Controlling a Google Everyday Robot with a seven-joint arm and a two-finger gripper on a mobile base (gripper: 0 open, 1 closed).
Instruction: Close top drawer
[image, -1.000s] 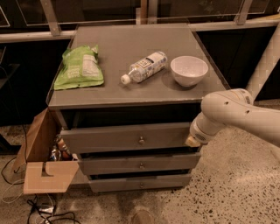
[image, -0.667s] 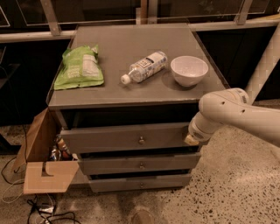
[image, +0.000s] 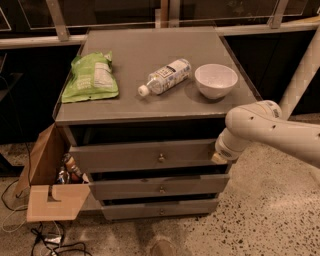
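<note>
Nearest the camera, the two lower drawers (image: 125, 189) step forward at the foot of the cabinet. A cardboard box (image: 50, 200) stands to their left.

Above them, the top drawer (image: 125, 156) is part-way out. Its flat grey front sits forward of the cabinet, and a dark gap shows between it and the tabletop (image: 150, 45). The front's long axis runs left to right, with the knob (image: 161, 158) at its middle.

The gripper (image: 218, 158) is at the right end of that front, at knob height, touching it or just beside it. The white arm (image: 270, 132) comes in from the right. Whether the jaws are wide or narrow cannot be told. Nor is it plain whether they lie ahead of the panel or against its side edge.

The drawer's body lies to the left of the jaws, and the way shut runs away from the camera. A push would likely need contact on the front face, and one this far right may skew the drawer.

Farther back on the tabletop lie a green bag (image: 91, 77), a bottle (image: 165, 76) on its side and a white bowl (image: 216, 80).
</note>
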